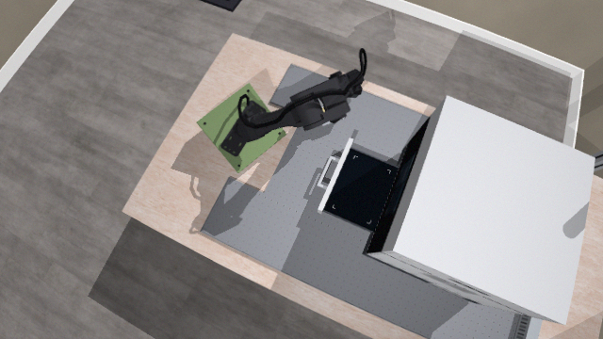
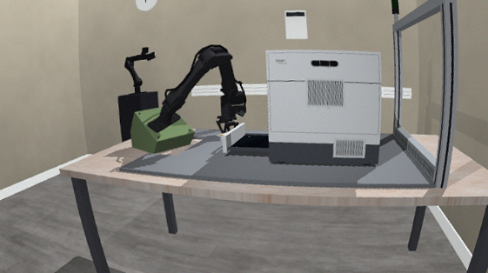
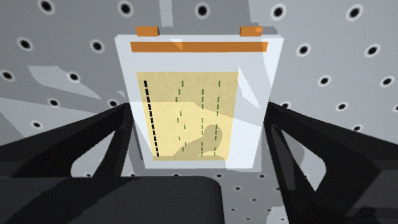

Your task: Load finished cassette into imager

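The finished cassette [image 3: 200, 110] lies flat on the perforated mat. It is a clear white plate with a yellow gel, green bands and an orange strip at its far end. My gripper [image 3: 198, 111] [image 2: 227, 127] is low over it and open, with one black finger close beside each long edge. In the overhead view the arm hides the cassette. The white gel imager [image 1: 490, 202] [image 2: 324, 100] stands to the right. Its drawer is pulled out, with dark glass [image 1: 363, 188] bearing white corner marks [image 1: 354, 156], and a white front panel [image 1: 335, 175] [image 2: 235, 137] with a handle [image 1: 326, 171].
The arm's green base [image 1: 221, 123] [image 2: 156, 132] sits on the left of the table. A grey perforated mat [image 1: 264, 212] covers the middle. A tall grey frame [image 2: 445, 86] stands at the table's right end. The drawer front stands in front of the gripper.
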You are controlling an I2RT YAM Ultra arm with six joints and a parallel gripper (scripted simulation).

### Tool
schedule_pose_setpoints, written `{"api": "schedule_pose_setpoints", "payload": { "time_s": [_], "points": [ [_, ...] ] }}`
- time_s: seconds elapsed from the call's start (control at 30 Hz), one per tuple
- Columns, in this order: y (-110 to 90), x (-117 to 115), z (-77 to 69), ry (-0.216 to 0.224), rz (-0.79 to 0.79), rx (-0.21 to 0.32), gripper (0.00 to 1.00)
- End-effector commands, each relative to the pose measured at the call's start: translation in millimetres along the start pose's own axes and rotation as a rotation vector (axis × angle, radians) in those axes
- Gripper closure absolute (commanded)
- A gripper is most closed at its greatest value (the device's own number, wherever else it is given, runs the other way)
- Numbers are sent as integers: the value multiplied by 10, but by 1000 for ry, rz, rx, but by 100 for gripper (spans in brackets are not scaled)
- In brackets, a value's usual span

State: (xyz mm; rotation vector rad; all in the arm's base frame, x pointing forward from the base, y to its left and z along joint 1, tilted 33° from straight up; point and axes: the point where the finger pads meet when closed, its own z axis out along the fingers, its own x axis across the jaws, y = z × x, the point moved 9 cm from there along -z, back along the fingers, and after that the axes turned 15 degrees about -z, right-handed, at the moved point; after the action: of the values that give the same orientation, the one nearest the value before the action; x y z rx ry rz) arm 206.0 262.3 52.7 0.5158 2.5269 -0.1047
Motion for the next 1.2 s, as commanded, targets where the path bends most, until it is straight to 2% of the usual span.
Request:
{"api": "schedule_pose_setpoints", "payload": {
  "time_s": [0.0,0.9,1.0,1.17],
  "points": [
    [34,-7,-31,-2,3,-15,100],
    [34,-7,-31,-2,3,-15,100],
    [-53,22,-92,2,-7,-7,100],
    [74,-41,-226,-6,16,-43,100]
  ]
}}
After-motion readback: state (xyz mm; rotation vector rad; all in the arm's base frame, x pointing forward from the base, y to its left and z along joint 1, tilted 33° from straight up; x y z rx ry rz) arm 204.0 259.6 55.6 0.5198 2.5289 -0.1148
